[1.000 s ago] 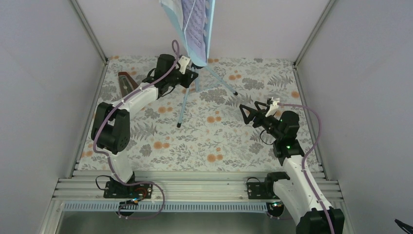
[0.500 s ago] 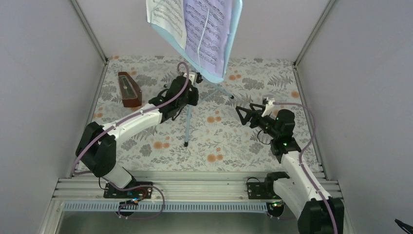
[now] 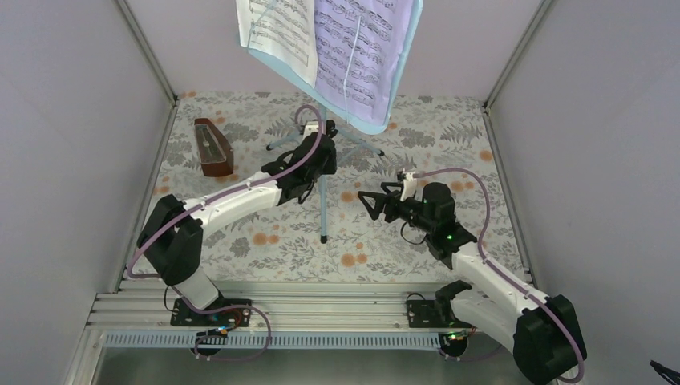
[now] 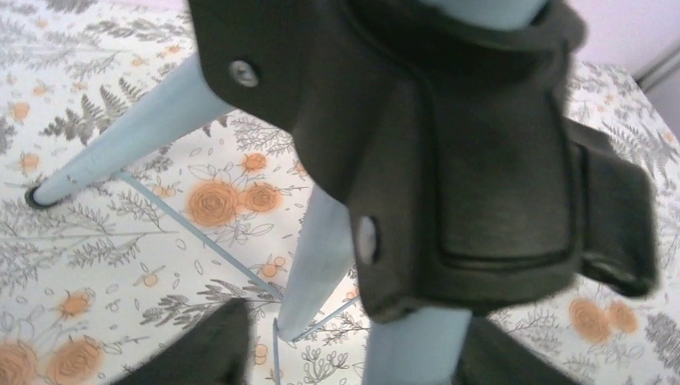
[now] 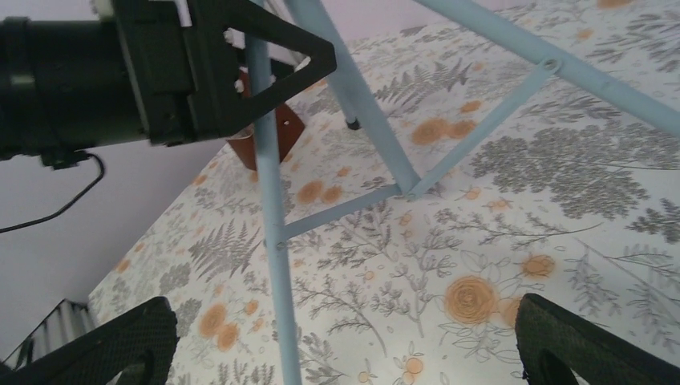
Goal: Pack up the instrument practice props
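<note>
The pale-blue music stand (image 3: 322,210) stands on its tripod legs mid-table, with white and lilac sheet-music pages (image 3: 353,48) on its desk at the top. My left gripper (image 3: 319,160) is at the stand's post just under the black hub (image 4: 449,144). Its fingers are apart with the post (image 4: 417,349) between them, and the left finger (image 4: 212,349) stands clear of the post. My right gripper (image 3: 370,200) is wide open just right of the stand and holds nothing. In the right wrist view one thin leg (image 5: 273,241) rises between its fingers. The reddish-brown metronome (image 3: 212,148) stands at the back left.
A floral cloth (image 3: 385,249) covers the table. Grey walls close in the left, right and back sides. The stand's legs (image 4: 136,132) spread over the middle of the cloth. A metal rail (image 3: 321,309) runs along the near edge by the arm bases.
The stand has swung round so its pages face the camera, and it has come nearer. My left jaws have opened off the post. My right gripper has moved left toward the stand.
</note>
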